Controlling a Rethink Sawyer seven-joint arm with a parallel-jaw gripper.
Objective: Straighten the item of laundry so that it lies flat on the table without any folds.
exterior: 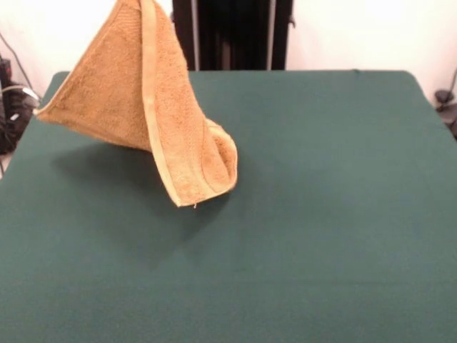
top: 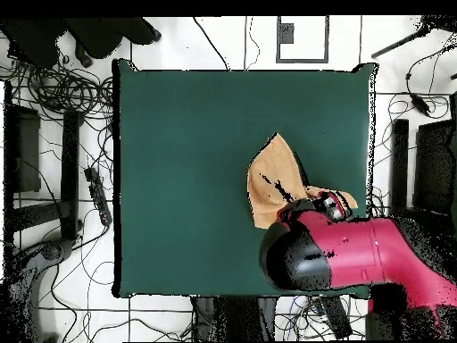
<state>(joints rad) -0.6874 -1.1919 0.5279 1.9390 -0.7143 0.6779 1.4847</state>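
One golden-orange terry towel (exterior: 146, 107) hangs beneath me in a tent shape, raised by a top corner that runs off the upper edge of the front view. Its long axis drops steeply from that hidden peak to a low corner that looks to rest on, or just above, the dark green cloth-covered table (exterior: 321, 214), while another corner juts out sideways, clear of the cloth. A paler woven border band runs down the front fold, and the lower part curls in on itself. In the overhead view the towel sits near my side of the table, directly under my red and black arm (top: 357, 255), so the cloth lies straight below my wrist and fans toward the table's middle. I judge the coming move turns on that line: carrying the peak away from the low corner should draw the fold open. My gripper is cut off above in the front view and shows only in part at the end of the arm from overhead, but the hanging towel shows that my jaws are closed on its top corner. I can't make out a label.
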